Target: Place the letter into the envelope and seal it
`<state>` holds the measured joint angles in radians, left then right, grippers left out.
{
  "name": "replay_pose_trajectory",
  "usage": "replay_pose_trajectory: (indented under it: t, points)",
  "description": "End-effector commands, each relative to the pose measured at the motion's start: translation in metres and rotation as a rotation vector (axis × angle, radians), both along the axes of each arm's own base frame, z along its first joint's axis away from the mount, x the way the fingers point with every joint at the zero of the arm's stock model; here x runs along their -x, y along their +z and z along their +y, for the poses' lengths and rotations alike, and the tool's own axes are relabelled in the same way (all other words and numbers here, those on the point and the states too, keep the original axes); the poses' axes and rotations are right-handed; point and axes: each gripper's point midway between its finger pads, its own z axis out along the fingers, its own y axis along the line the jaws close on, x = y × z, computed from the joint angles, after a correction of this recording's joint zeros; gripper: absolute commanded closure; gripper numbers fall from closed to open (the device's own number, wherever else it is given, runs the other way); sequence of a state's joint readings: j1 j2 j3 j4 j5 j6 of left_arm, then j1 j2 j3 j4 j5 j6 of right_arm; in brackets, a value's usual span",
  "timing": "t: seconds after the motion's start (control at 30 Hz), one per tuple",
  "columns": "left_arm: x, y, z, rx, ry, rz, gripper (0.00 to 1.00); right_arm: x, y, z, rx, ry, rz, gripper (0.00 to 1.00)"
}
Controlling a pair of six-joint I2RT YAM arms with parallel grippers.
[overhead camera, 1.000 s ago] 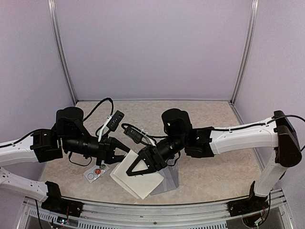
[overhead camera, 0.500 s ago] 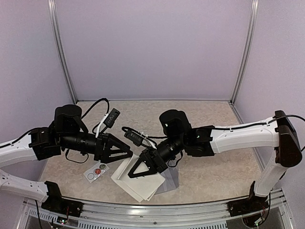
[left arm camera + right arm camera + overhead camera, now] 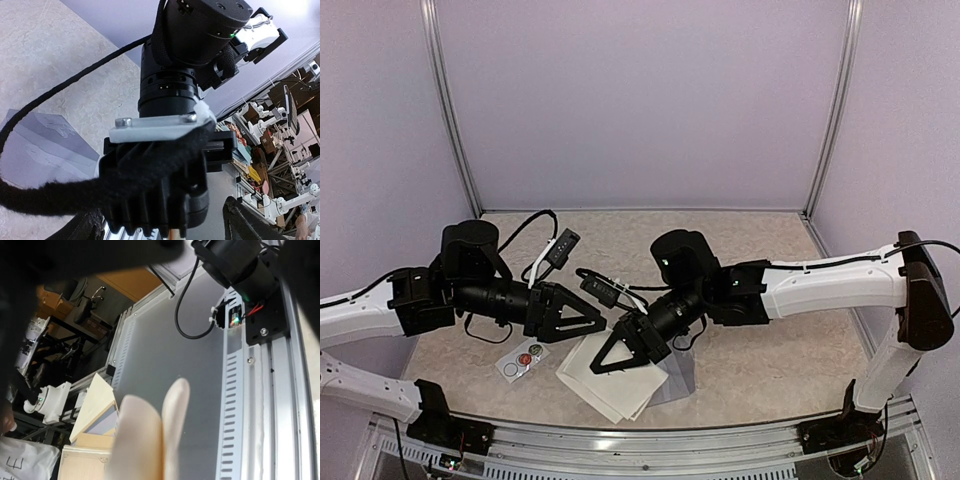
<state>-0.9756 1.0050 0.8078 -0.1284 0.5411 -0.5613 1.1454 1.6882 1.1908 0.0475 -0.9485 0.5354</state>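
Observation:
The letter (image 3: 616, 385), a folded cream sheet, is held up well above the table near its front edge, and my right gripper (image 3: 597, 367) is shut on its upper left part. In the right wrist view the letter (image 3: 142, 440) shows as two pale curved edges close to the camera. The grey envelope (image 3: 682, 378) lies flat on the table, half under the letter and the right wrist. It also appears at the left of the left wrist view as the envelope (image 3: 35, 145). My left gripper (image 3: 599, 328) stands open just above the letter's left corner, holding nothing and facing the right wrist.
A small white sticker card (image 3: 523, 360) lies left of the letter, under the left arm. The metal frame rail (image 3: 650, 442) runs along the near edge. A black cable (image 3: 50, 190) of the right arm crosses close before the left wrist camera.
My left gripper has opened and let go of the letter's corner. The right gripper has closed on the letter, and the sheet has sunk a little lower and rightward.

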Motion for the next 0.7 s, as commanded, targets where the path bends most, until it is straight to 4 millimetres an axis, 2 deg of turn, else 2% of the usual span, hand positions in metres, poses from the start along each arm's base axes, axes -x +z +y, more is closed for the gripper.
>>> replay_pose_trajectory:
  t: [0.0,0.07,0.3,0.37,0.43,0.5,0.57,0.67]
  points:
    - [0.002,-0.011,-0.004,-0.022,-0.008,0.007,0.32,0.004,0.022,-0.002,-0.044,0.006,-0.032,1.0]
    - [0.004,-0.01,-0.006,-0.005,-0.025,0.012,0.42,0.003,0.02,-0.002,-0.037,0.0,-0.036,1.0]
    - [0.007,-0.017,-0.008,-0.019,-0.037,0.022,0.99,0.001,0.018,-0.002,-0.028,-0.021,-0.047,1.0]
    - [0.007,-0.018,-0.005,-0.03,-0.027,0.016,1.0,-0.001,0.02,-0.004,-0.03,-0.029,-0.049,0.99]
    - [0.007,-0.015,-0.003,-0.025,-0.023,0.006,1.0,-0.002,0.02,-0.007,-0.025,-0.04,-0.047,0.82]
    - [0.009,-0.013,-0.002,-0.017,-0.028,0.001,1.0,-0.004,0.02,-0.012,-0.03,-0.053,-0.042,0.69]
    - [0.011,-0.011,-0.001,-0.012,-0.036,-0.002,1.0,-0.007,0.026,-0.015,-0.049,-0.068,-0.038,0.64]
    - [0.012,-0.011,-0.001,-0.01,-0.046,-0.006,1.0,-0.012,0.037,-0.02,-0.088,-0.087,-0.03,0.65]
